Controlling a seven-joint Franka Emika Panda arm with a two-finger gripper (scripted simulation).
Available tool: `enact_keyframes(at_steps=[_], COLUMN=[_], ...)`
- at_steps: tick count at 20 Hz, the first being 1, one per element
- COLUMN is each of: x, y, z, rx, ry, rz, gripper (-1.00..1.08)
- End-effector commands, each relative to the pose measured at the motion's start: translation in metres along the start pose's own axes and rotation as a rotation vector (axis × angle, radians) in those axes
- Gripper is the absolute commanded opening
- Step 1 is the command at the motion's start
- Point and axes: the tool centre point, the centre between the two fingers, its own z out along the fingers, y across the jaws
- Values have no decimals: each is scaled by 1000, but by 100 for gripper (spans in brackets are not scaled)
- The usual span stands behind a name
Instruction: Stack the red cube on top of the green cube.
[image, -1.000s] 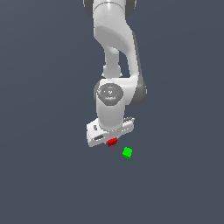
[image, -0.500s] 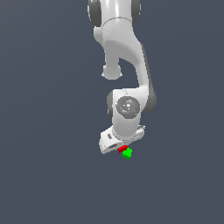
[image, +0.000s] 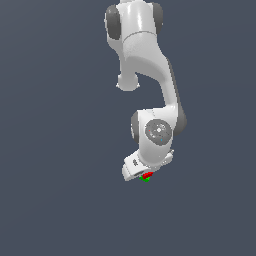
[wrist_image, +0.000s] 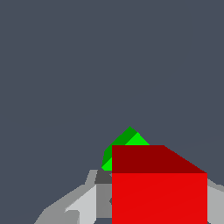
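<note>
exterior view, read from its left to its right: bare grey table (image: 50, 200), then the white arm (image: 150, 60) reaching down from the top, its gripper (image: 145, 175) low over the cubes. under the gripper a sliver of the red cube (image: 147, 174) shows, with a speck of the green cube (image: 145, 179) just beneath it, the two overlapping in this view. whether they touch cannot be told at this size.

wrist view: one of the pale grey fingers (wrist_image: 83, 203) shows beside the red cube (wrist_image: 159, 192), and the cube fills the near field with grey gripper parts on both flanks. the fingers appear closed on the red cube. the green cube (wrist_image: 127, 144) shows only as a corner past the red cube's far edge, most of it hidden behind the red one.

judgement: the step in hand looks like placing, with red carried over green. what could go wrong: the green corner peeks out to one side and is not centred behind the red cube, so the two may be offset or turned against each other. released like this, red could land on an edge, tip off, or nudge green aside. lowering too far could press green sideways.
</note>
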Motion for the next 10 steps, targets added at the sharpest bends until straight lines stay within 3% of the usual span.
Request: enact_keyframes(at_steps=[1, 2, 10], x=[2, 2, 2], y=[0, 0, 0], z=[0, 0, 0], rx=[-1, -1, -1], ry=[2, 2, 2], rz=[1, 1, 1], gripper=[-100, 100, 100])
